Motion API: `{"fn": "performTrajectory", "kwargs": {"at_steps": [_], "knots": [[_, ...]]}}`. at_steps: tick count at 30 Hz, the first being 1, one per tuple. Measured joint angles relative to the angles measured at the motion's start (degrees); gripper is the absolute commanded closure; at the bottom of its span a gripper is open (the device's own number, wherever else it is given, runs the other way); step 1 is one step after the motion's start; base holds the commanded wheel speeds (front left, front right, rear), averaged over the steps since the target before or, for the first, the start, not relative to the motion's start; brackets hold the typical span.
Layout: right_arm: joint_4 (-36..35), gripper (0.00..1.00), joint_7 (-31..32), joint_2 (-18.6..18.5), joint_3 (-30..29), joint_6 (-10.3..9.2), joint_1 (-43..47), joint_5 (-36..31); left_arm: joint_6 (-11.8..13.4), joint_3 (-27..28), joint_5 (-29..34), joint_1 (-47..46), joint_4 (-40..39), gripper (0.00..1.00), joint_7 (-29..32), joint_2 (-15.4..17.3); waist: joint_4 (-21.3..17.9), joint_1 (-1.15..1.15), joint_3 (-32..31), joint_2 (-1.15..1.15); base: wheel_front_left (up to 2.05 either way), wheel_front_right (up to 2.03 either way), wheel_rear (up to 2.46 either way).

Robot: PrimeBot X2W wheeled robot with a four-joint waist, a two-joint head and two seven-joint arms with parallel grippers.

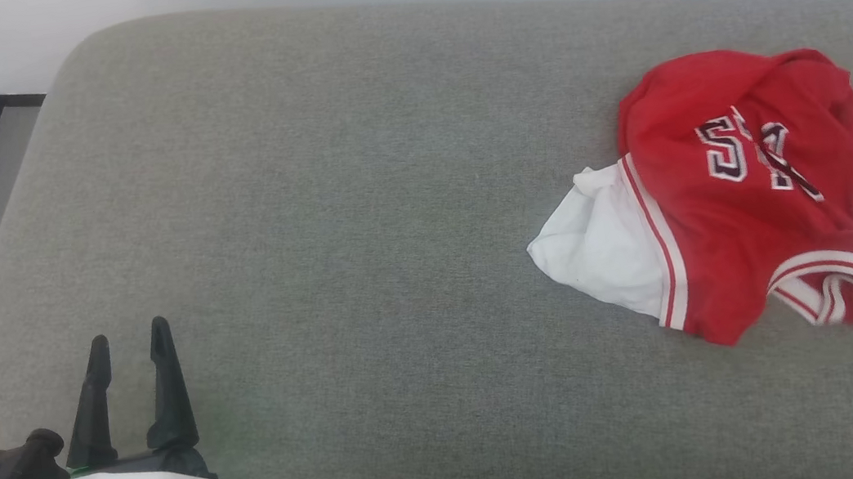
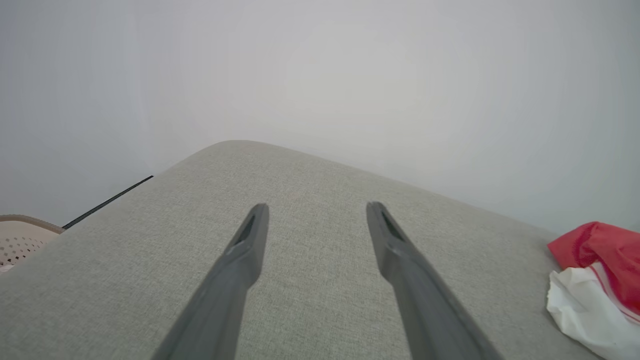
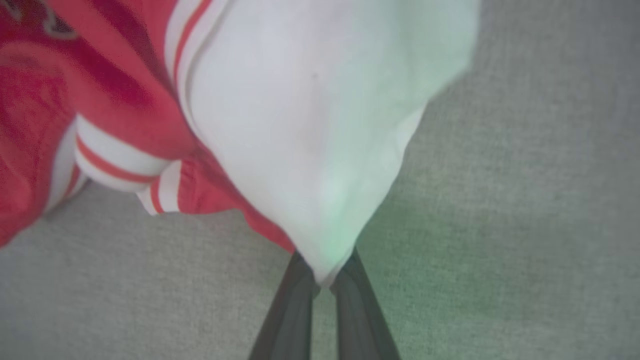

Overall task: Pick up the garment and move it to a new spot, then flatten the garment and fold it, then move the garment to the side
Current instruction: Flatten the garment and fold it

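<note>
Crumpled red garment (image 1: 733, 249) lying at right on grey cushion (image 1: 323, 204), right pincer (image 3: 324, 280) clamped on its white sleeve corner, left pincer (image 1: 127, 332) spread open and empty at near left, well apart from garment

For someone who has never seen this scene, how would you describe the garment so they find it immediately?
Start from the large grey fabric surface. The garment lies crumpled near its right side, one white sleeve pinched in the shut right gripper. It is red with white sleeves, striped trim and dark lettering, unlike the plain grey around it.
</note>
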Motion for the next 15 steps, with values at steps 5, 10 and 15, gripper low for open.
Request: {"fn": "performTrajectory", "kwargs": {"at_steps": [5,10,15], "knots": [[3.0,1.0,0.1,3.9,-3.5,-0.01,1.5,-1.9,0.0,-0.2,0.0,-0.1,0.1,0.0,0.0,0.4,-0.7,0.0,-0.1,0.0,0.0,0.0,0.0],[4.3,0.0,-0.6,6.2,-2.9,-0.01,0.0,-3.4,0.0,-0.6,0.2,-0.1,0.3,0.0,0.0,1.5,-2.0,0.0,-0.5,0.0,0.0,0.0,0.0],[3.6,0.0,-1.4,7.0,-0.9,0.0,-0.2,-3.6,0.0,-1.6,0.0,-0.2,0.6,0.0,0.0,3.3,-3.4,0.0,-1.6,0.0,0.0,0.0,0.0]]}}
